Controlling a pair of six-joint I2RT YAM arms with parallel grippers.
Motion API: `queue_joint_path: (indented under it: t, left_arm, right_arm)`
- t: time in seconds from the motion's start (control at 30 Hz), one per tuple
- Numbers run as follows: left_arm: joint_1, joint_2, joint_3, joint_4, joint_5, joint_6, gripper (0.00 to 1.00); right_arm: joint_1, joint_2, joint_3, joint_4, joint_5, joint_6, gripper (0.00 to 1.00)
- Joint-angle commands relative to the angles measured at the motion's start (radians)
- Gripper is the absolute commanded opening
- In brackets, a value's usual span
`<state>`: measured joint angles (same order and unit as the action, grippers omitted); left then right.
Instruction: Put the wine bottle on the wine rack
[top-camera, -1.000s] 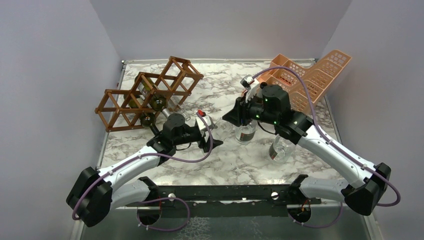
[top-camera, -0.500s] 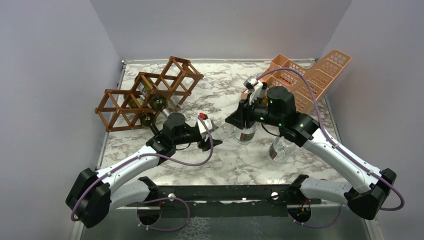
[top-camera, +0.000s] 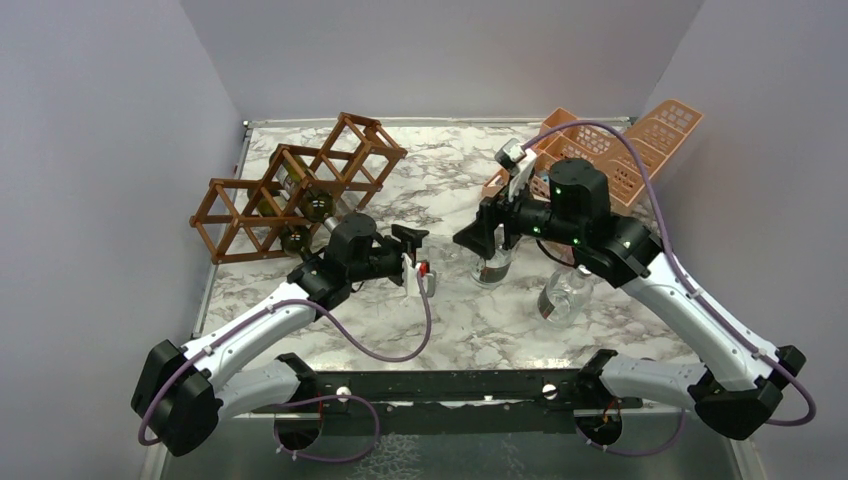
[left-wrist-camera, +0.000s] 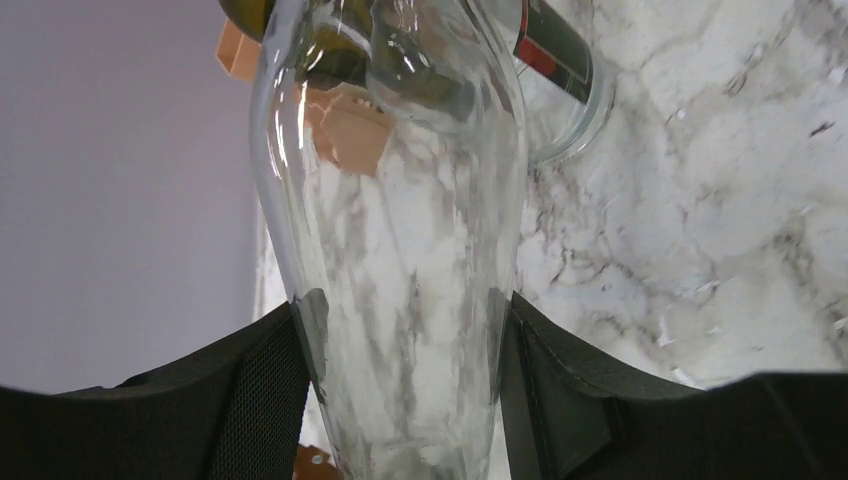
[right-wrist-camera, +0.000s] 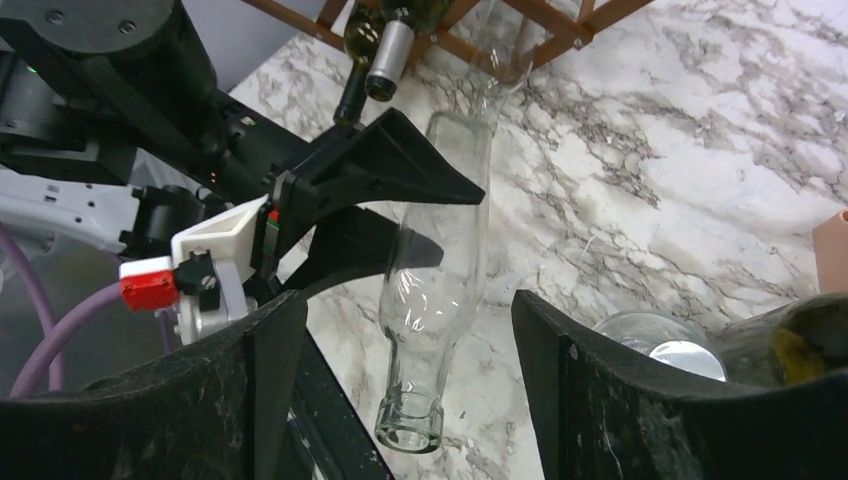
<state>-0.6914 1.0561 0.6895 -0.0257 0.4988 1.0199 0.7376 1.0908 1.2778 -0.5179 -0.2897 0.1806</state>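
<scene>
Top view: the left pincer (top-camera: 415, 265) is hovering just right of the wooden wine rack (top-camera: 300, 185) on the marble table (top-camera: 470, 325).
Left wrist: its fingers (left-wrist-camera: 250, 400) are clamping a clear wine bottle (left-wrist-camera: 400, 250).
Right wrist: the right pincer (right-wrist-camera: 405, 310) is gaping open, touching nothing.

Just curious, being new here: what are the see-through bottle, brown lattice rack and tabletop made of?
The clear bottle looks like glass: transparent, glossy, marbling showing through. The wine rack seems brown stained wood, thin matte slats. The tabletop shows white, grey-veined marbling; real stone or printed laminate, I cannot tell.
</scene>
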Motion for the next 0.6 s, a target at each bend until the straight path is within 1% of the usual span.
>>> queue_joint_path:
  t: [0.0,0.1,0.2,0.33,0.57]
  left_arm:
    - [-0.01,-0.036,0.027,0.034,-0.042,0.287,0.0]
    - [-0.022,-0.055,-0.011,0.092,-0.071,0.336,0.0]
    - [-0.031,-0.073,-0.045,0.125,-0.091,0.364,0.0]
    - [-0.04,-0.098,-0.085,0.167,-0.129,0.403,0.0]
    - [-0.043,-0.112,-0.135,0.221,-0.169,0.419,0.0]
  right_arm:
    - [0.002,0.07,0.027,-0.091,-0.048,-0.053,0.78]
    - [0.004,0.119,0.024,-0.09,-0.081,-0.05,0.78]
    - [0.028,0.149,0.006,-0.072,-0.069,-0.051,0.75]
    - [0.05,0.191,-0.008,-0.053,-0.045,-0.023,0.74]
    - [0.088,0.271,-0.025,-0.035,-0.031,0.02,0.69]
